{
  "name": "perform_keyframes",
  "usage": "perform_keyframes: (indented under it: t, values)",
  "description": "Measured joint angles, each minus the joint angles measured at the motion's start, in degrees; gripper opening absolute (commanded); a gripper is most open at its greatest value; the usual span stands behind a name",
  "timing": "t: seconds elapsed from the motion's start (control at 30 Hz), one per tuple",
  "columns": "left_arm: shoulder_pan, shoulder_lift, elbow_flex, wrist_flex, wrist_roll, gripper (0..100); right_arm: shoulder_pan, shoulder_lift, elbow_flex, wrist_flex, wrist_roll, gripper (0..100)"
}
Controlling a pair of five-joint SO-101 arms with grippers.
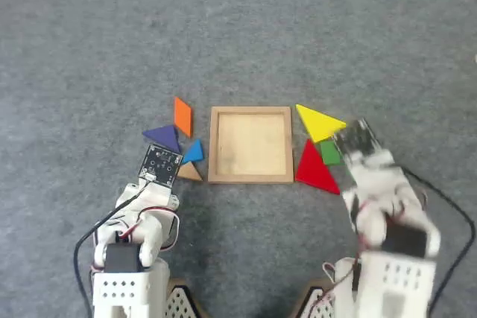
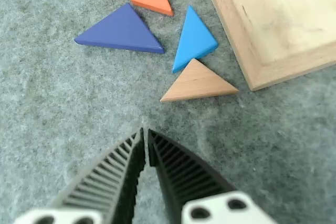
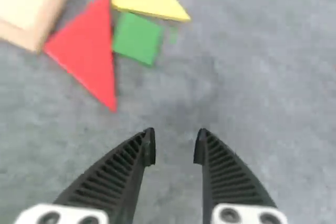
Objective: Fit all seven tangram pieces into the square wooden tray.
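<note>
The square wooden tray (image 1: 251, 177) lies mid-table with nothing in it. To its left lie an orange parallelogram (image 1: 182, 116), a dark blue triangle (image 1: 163, 137), a light blue triangle (image 1: 194, 151) and a tan triangle (image 1: 189, 172). To its right lie a yellow triangle (image 1: 320, 121), a red triangle (image 1: 315, 168) and a green square (image 1: 330, 153). My left gripper (image 2: 145, 139) is shut and holds nothing, just short of the tan triangle (image 2: 197, 83). My right gripper (image 3: 174, 144) is open over bare carpet, a little way from the red triangle (image 3: 86, 50) and green square (image 3: 137, 38).
Grey carpet covers the whole table. Both arm bases stand at the near edge, with cables trailing beside them. A pale wall strip runs along the far edge.
</note>
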Motion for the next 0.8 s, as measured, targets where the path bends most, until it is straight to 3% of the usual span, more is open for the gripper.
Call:
perform_keyframes:
  t: [0.17,0.37,0.53,0.8]
  values:
    - [0.00,0.00,0.00,0.00,0.00,1,-9.85,26.64,-13.63,-0.26,-4.84,20.6]
    - [0.00,0.00,0.00,0.00,0.00,1,-17.93,51.08,-19.87,-8.26,-10.11,29.6]
    - [0.00,0.00,0.00,0.00,0.00,1,-25.23,60.04,-21.27,-11.34,-10.73,29.8]
    - [0.00,0.00,0.00,0.00,0.00,1,-26.11,66.37,-21.27,-14.24,-23.30,29.8]
